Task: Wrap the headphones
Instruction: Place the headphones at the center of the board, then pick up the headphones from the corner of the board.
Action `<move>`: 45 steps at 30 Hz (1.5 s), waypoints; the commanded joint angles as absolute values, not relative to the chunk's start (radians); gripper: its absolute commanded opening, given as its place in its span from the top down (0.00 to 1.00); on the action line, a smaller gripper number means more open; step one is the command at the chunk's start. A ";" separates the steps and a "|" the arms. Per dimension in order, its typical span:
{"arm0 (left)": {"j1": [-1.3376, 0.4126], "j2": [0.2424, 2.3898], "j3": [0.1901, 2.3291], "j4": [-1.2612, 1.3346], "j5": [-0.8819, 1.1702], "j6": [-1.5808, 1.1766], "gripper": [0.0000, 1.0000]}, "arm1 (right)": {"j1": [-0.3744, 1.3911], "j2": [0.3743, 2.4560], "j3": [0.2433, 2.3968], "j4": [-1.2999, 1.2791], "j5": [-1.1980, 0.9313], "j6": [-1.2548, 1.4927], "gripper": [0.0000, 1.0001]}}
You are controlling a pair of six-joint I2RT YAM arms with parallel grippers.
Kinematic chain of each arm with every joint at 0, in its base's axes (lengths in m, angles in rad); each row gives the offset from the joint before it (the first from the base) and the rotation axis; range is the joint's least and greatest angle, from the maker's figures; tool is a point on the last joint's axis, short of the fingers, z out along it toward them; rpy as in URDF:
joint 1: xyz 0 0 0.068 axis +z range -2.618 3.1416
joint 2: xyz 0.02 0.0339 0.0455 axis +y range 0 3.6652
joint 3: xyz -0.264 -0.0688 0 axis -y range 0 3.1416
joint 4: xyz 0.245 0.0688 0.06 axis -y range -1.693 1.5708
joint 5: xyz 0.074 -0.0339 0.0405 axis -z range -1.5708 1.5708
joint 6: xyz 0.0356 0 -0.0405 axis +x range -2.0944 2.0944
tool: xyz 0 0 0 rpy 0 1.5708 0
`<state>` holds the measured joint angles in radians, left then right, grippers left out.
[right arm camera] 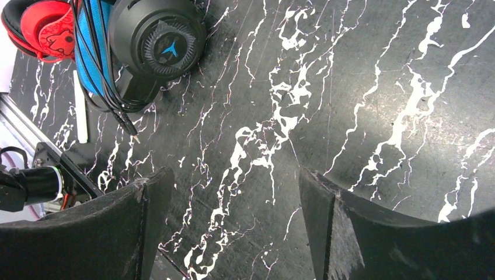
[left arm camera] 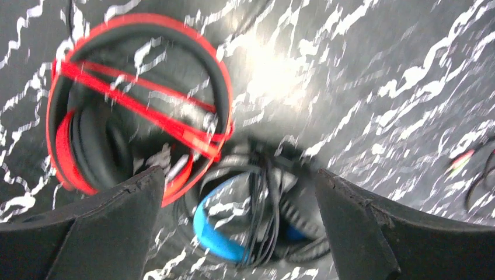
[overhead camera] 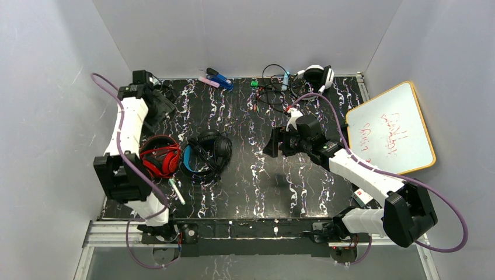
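**Near edge, left corner.** One white stick (overhead camera: 177, 191) is lying by itself on the marbled worktop (overhead camera: 257, 181).

**Left edge, midway.** Two sets are sitting side by side, touching: the red headphones (overhead camera: 159, 156), red cord crossing the band, and the black headphones with the blue headband (overhead camera: 205, 154), dark cord bunching around the band. Both are looking wrapped. One plug (right arm camera: 131, 129) is sticking out free.

**Centre.** The right gripper (right arm camera: 230, 175) is hovering over bare worktop, jaws spread, carrying nothing.

**Over the left edge.** The left gripper (left arm camera: 239, 174) is hanging released and empty, its camera looking back at the two wrapped sets.

**Far edge, right of middle.** The black-and-white headphones (overhead camera: 317, 74) are lying amid loose cables (overhead camera: 271, 87). This looks like the set you are yet to wrap. One green connector (overhead camera: 254, 83) is sitting near it, and one blue-and-pink cluster (overhead camera: 217, 79) is sitting well to the left.

**Beyond the right edge.** One whiteboard (overhead camera: 390, 128) is leaning there.

**Count.** Three headphone sets, two grippers, one stick, one whiteboard.

**Hazards.** You are risking a snag: pulling one strand of the tangle may drag the green connector or a neighbouring lead along. The thin cord may slip from a wide pinch. Sweeping the left arm low may be nudging the free plug and loosening a finished wrap.
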<state>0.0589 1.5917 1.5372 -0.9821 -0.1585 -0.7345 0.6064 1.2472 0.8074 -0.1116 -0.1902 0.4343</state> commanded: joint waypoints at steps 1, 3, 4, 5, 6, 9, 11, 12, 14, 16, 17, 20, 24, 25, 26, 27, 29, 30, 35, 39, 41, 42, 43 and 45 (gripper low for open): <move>0.114 1.762 1.689 -0.911 -0.176 -0.691 0.02 | 0.604 1.214 0.841 -0.118 -0.198 0.405 0.14; 0.139 1.868 1.796 -0.896 -0.142 -0.659 0.01 | 0.604 1.206 0.849 -0.135 -0.198 0.395 0.14; 0.149 1.921 1.854 -0.877 -0.075 -0.602 0.02 | 0.604 1.201 0.853 -0.141 -0.197 0.391 0.14; 0.153 1.959 1.890 -0.835 -0.039 -0.552 0.02 | 0.604 1.195 0.853 -0.144 -0.198 0.388 0.14; 0.153 1.983 1.910 -0.796 -0.030 -0.525 0.02 | 0.603 1.190 0.850 -0.144 -0.198 0.388 0.14; 0.153 2.049 1.933 -0.680 0.027 -0.418 0.02 | 0.603 1.179 0.838 -0.131 -0.208 0.393 0.14; 0.153 2.099 1.977 -0.668 0.014 -0.351 0.02 | 0.602 1.181 0.830 -0.112 -0.224 0.403 0.14; 0.152 2.119 1.991 -0.655 0.013 -0.305 0.02 | 0.602 1.184 0.827 -0.102 -0.237 0.408 0.14; 0.152 2.146 2.017 -0.633 -0.047 -0.226 0.02 | 0.601 1.196 0.825 -0.084 -0.262 0.418 0.14; 0.150 2.164 2.034 -0.606 -0.080 -0.141 0.02 | 0.601 1.209 0.828 -0.080 -0.277 0.421 0.14; 0.149 2.170 2.041 -0.595 -0.107 -0.105 0.02 | 0.600 1.219 0.830 -0.078 -0.283 0.422 0.15; 0.143 2.169 2.008 -0.523 -0.170 -0.009 0.01 | 0.600 1.245 0.832 -0.074 -0.290 0.420 0.14; 0.141 2.179 1.952 -0.411 -0.127 0.129 0.02 | 0.600 1.284 0.845 -0.068 -0.305 0.420 0.14; 0.141 2.192 1.952 -0.402 -0.083 0.170 0.02 | 0.599 1.295 0.848 -0.065 -0.306 0.420 0.14; 0.141 2.209 1.959 -0.404 -0.067 0.196 0.02 | 0.599 1.307 0.854 -0.060 -0.306 0.421 0.15; 0.141 2.234 1.997 -0.420 -0.061 0.208 0.02 | 0.599 1.319 0.863 -0.060 -0.308 0.422 0.14; 0.141 2.293 2.079 -0.478 -0.059 0.225 0.02 | 0.598 1.345 0.895 -0.082 -0.307 0.416 0.15; 0.141 2.316 2.107 -0.495 -0.054 0.228 0.02 | 0.597 1.355 0.907 -0.088 -0.306 0.413 0.15; 0.141 2.411 2.183 -0.535 0.045 0.236 0.02 | 0.593 1.377 0.942 -0.100 -0.300 0.395 0.15; 0.141 2.487 2.252 -0.576 0.051 0.225 0.02 | 0.584 1.374 0.962 -0.129 -0.281 0.382 0.15; 0.140 2.496 2.255 -0.587 0.044 0.217 0.04 | 0.582 1.363 0.955 -0.130 -0.275 0.383 0.15; 0.140 2.493 2.249 -0.590 0.048 0.213 0.10 | 0.581 1.358 0.950 -0.129 -0.275 0.386 0.15; 0.139 2.484 2.238 -0.590 0.054 0.202 0.22 | 0.580 1.354 0.944 -0.126 -0.278 0.392 0.15; 0.134 2.459 2.211 -0.586 0.069 0.179 0.45 | 0.578 1.348 0.938 -0.120 -0.282 0.399 0.16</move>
<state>0.1455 2.5069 2.2227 -0.5289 0.0307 0.2035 0.5842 1.3811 0.9203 -0.1257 -0.2867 0.4007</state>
